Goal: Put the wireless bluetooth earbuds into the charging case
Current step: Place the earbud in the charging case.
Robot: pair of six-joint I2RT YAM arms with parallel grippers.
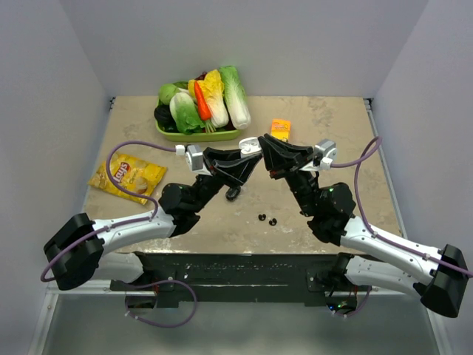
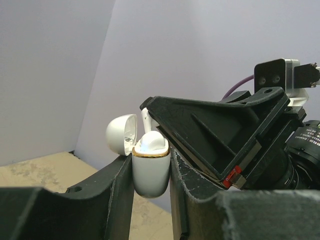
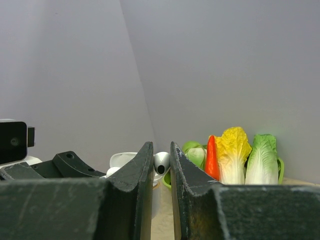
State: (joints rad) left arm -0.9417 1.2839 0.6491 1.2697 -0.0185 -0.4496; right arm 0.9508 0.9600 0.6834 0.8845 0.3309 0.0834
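So, left claw: clamped on the charging case's flanks, held above the table.
Right claw: tips pinching a white earbud; this is the arm nearer the insertion.
Charging case: upright, long axis vertical, mouth up, lid swung back.
White earbud: just beside the case's mouth, slightly above it — stem looks near upright, so I judge the path is downward.
Black earbud pieces: two on the table — well apart from both claws.

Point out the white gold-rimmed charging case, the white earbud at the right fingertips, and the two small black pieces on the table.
white gold-rimmed charging case (image 2: 150, 175): left wrist view, on its smooth lower body.
white earbud (image 3: 161, 163): right wrist view, on its rounded head.
small black pieces (image 1: 262, 217): top view, on the left one.
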